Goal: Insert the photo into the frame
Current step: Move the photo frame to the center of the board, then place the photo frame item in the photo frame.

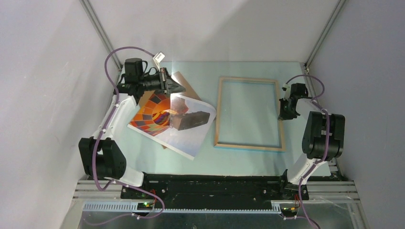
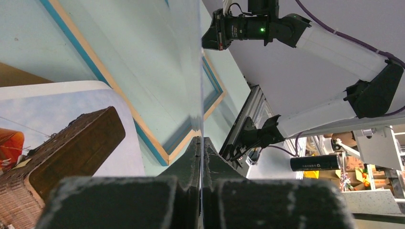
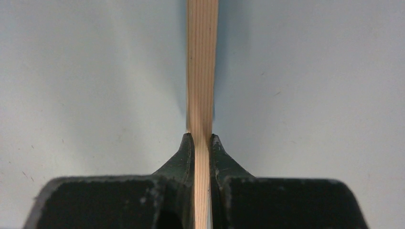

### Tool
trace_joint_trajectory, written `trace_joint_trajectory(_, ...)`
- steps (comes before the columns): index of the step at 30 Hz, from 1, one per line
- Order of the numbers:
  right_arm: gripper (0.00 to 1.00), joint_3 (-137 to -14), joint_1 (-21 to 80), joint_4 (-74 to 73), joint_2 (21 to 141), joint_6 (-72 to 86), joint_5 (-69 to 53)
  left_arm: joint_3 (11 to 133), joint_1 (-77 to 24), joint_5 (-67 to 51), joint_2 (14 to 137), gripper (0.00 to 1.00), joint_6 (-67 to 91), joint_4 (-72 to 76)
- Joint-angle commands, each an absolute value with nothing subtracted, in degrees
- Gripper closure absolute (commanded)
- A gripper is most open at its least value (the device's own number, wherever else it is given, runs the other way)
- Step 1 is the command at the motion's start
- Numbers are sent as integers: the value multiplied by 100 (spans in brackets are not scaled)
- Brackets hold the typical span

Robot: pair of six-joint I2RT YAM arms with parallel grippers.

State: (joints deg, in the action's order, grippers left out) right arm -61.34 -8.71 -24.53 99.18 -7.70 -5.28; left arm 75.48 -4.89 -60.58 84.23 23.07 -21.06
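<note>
The right fingers (image 3: 180,160) are clamped on the right rail of the frame (image 1: 220,109), which lies flat on the surface (image 1: 229,162), wood side up. The photo (image 1: 186,138) lies just beside it on the left, print up, overlapping a brown board (image 1: 184,81) — above it the left fingers (image 2: 191,157) are pressed together on the edge of a clear pane (image 2: 199,86).

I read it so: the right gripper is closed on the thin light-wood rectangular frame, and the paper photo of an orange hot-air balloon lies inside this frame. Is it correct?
One part is wrong. The right gripper is closed on the light-wood frame, but the paper balloon photo is not inside it: the top external view shows it lying outside, left of the frame.
</note>
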Motion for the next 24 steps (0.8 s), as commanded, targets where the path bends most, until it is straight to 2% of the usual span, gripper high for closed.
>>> trace_joint_trajectory(1, 100, -5955, -579, -2527, 9658, -712, -472, 7828, -662, -5978, 8520, 100, 2460, -1793)
trace_joint_trajectory(14, 100, -5860, -127, -2549, 9553, -409, -469, 7792, -922, -5770, 8854, 100, 3034, -1112)
trace_joint_trajectory(19, 100, -5857, -93, -2495, 9491, -167, -487, 7245, -1070, -5744, 8963, 100, 4262, 408)
trace_joint_trajectory(24, 100, -5861, -104, -2507, 9472, -44, -579, 7090, -1364, -5477, 8962, 100, 4331, 681)
